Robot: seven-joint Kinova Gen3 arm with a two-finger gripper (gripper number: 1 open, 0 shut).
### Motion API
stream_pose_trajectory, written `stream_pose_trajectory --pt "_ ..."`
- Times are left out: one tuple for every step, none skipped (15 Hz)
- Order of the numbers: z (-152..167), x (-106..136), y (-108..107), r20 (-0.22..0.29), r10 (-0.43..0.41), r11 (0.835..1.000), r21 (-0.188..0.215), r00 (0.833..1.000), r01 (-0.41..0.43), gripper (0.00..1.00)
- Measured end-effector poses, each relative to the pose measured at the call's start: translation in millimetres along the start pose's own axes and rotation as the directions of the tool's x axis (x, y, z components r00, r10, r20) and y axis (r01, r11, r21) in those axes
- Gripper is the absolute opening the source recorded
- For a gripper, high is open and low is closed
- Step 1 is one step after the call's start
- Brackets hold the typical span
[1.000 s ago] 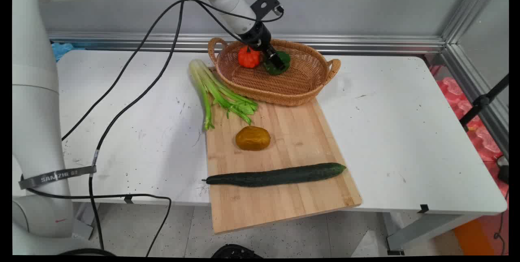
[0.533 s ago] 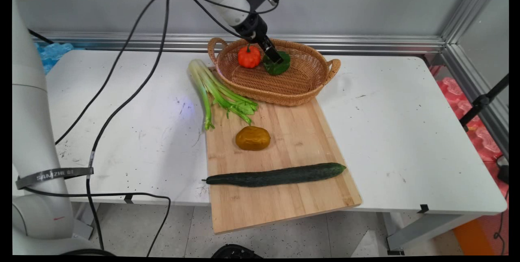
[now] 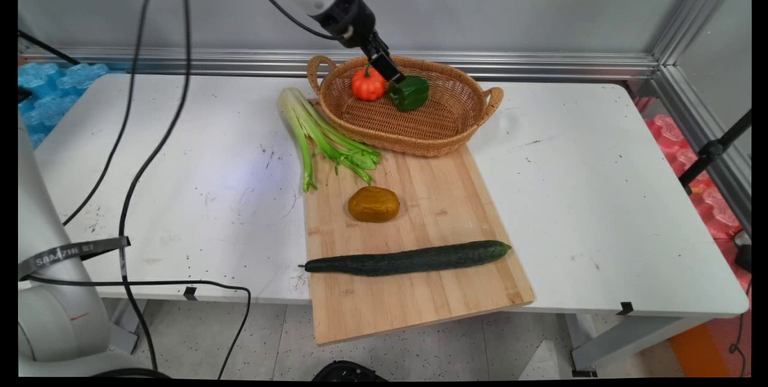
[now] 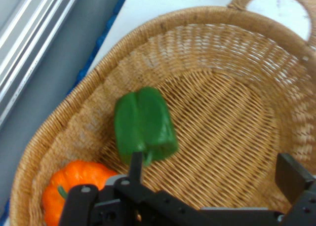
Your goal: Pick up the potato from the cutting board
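White table (image 3: 600, 195) | tool (image 4: 212, 174) released — risen off green pepper (image 4: 144, 125) | basket (image 4: 237, 48)

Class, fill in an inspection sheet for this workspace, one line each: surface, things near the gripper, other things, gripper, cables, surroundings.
Surface: white table, speckled with dark marks; a wooden cutting board overhangs its near edge.
Things near the gripper: wicker basket holding a green bell pepper and a small orange pumpkin side by side.
Other things: celery lying partly on the board, a brownish potato and a cucumber on the board.
Gripper: gripper open, above the basket, holding nothing; one finger is close to the pepper.
Cables: black cables hang from the arm and run off the table's near left.
Surroundings: grey wall with metal rail behind.
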Motion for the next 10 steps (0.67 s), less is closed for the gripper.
stream_pose_trajectory --pt "-12.6 -3.1 6.0 0.002 0.007 1.000 -0.006 1.000 -0.007 1.00" --pt "-23.0 -5.7 11.5 0.005 0.016 1.000 -0.014 1.000 -0.015 1.00" --pt "-33.4 -9.2 17.2 0.009 0.024 0.999 -0.023 1.000 -0.024 1.00" --pt "-45.6 -14.0 24.2 0.014 0.034 0.999 -0.034 0.999 -0.033 1.00" --pt "-57.3 -18.7 31.2 0.020 0.045 0.998 -0.047 0.999 -0.044 1.00" --pt "-66.8 -22.7 37.2 0.024 0.057 0.997 -0.060 0.998 -0.055 1.00" --pt "-77.8 -27.9 44.0 0.029 0.070 0.995 -0.074 0.997 -0.067 1.00" --pt "-88.4 -33.3 50.2 0.034 0.082 0.993 -0.087 0.996 -0.079 1.00" --pt "-98.3 -38.6 55.8 0.039 0.094 0.991 -0.100 0.995 -0.090 1.00" --pt "-106.5 -43.4 60.9 0.043 0.105 0.989 -0.111 0.994 -0.100 1.00"
